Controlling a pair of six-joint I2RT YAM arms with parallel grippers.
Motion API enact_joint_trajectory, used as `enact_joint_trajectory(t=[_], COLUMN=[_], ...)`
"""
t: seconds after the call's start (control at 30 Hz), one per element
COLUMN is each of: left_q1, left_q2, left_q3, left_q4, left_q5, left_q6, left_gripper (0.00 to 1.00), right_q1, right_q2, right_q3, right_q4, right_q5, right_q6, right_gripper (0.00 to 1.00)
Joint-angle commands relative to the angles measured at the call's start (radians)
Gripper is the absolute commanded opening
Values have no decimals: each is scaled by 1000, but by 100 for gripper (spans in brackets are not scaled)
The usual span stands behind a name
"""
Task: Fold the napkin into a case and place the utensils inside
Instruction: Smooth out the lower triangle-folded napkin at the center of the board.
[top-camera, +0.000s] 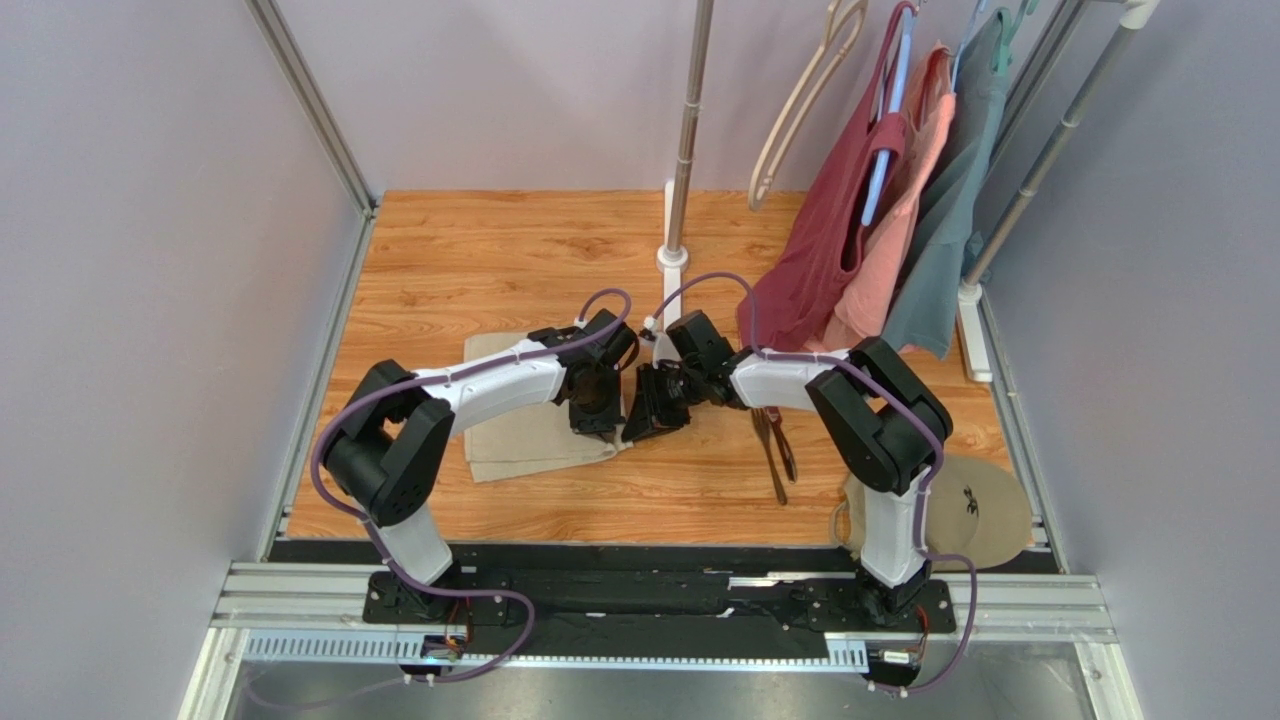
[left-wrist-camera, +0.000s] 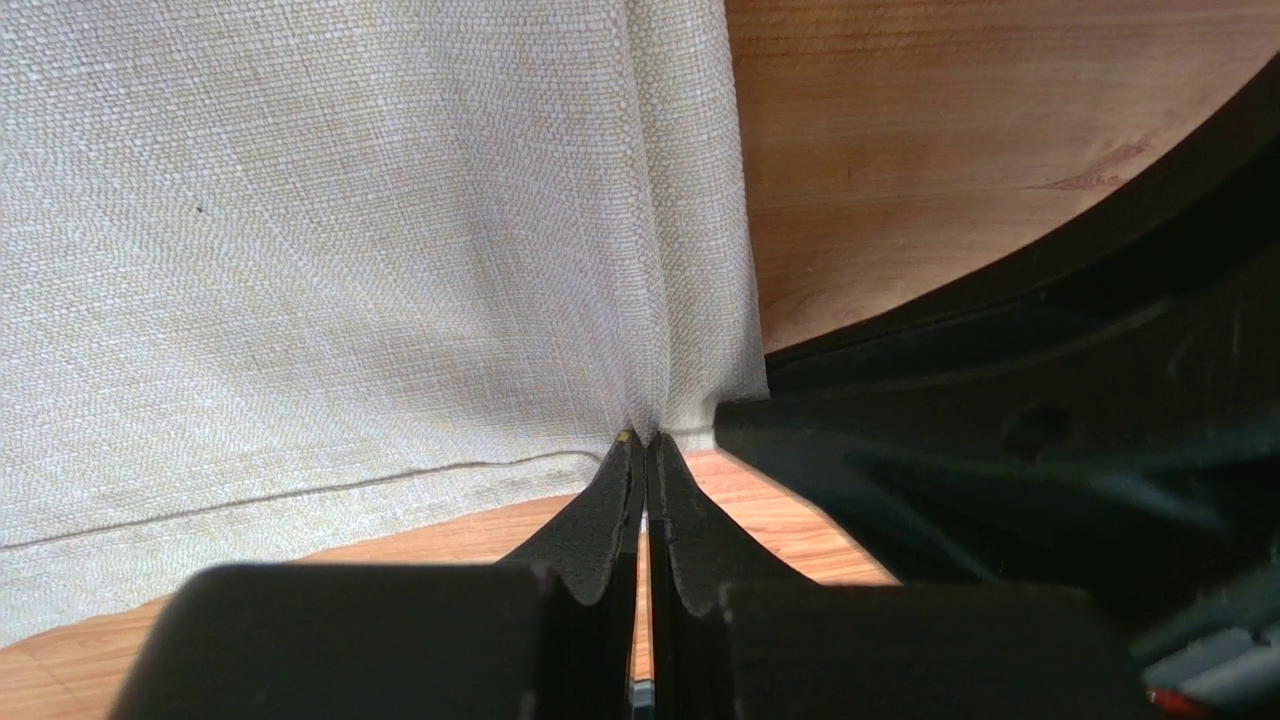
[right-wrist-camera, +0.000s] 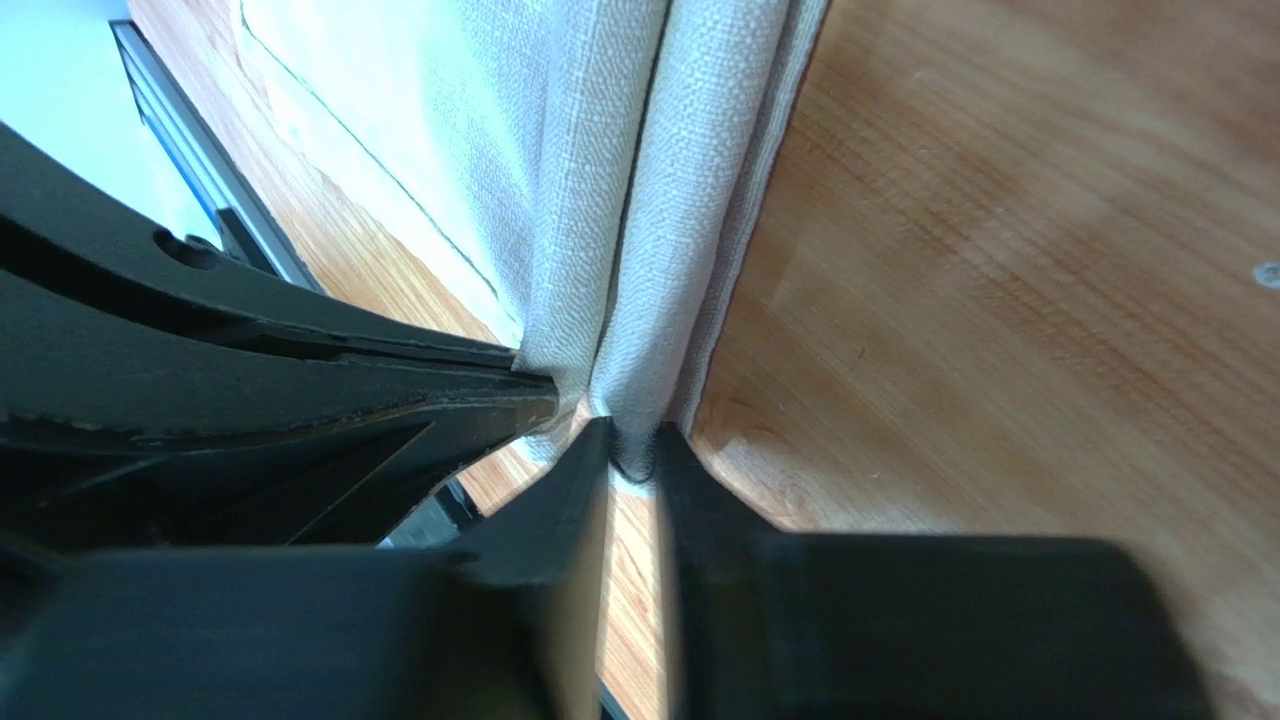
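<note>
Wood-grain tabletop (top-camera: 451, 255) walled in pale grey, with the beige-tan napkin (top-camera: 519, 435) spread left of centre, partly under the left arm (top-camera: 481, 383). At its right edge, left gripper (top-camera: 598, 408) and right gripper (top-camera: 657, 405) side by side, almost touching. From the left wrist: jaws pressed together on a small pinch of the cloth's edge near a corner, hem line running off to the left, bare wood beyond. From the right wrist: jaws clamped on a raised fold of the same cloth, two ridges of fabric standing up from the tips, the other gripper's dark body just to the left. Utensils (top-camera: 774, 450) lying bunched on bare wood right of the grippers, clear of the napkin. Round tan disc (top-camera: 977, 510) at the near right corner; maroon, salmon and grey-teal garments (top-camera: 887, 225) hanging on a rack (top-camera: 688, 135) at the back right
</note>
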Motion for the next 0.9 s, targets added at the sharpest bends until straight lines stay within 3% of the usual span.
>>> enact_joint_trajectory(t=[0.0,0.1,0.5,0.67,0.83,0.87], left_q1=[-5,-6,-8,-8,-9,-8], left_q2=[-60,-57,-11,15,-1,-9], left_q3=[18,35,44,55,81,82], left_q4=[-7,-7,65,51,-21,-33], left_q5=[33,63,192,136,61,51], left_q6=[-20,-30,-96,-76,-38,-29], left_gripper=[3,2,0,1,13,17], right_q1=[8,11,22,20,19,17], right_q2=[4,2,-27,-55,-78,-78], right_q3=[-7,-18,-70,-74,-67,-51], right_q4=[44,62,136,103,29,11], right_q5=[-12,-17,12,29,54,58], right_q6=[7,30,96,84,49,40], right_gripper=[10,0,0,0,8,14])
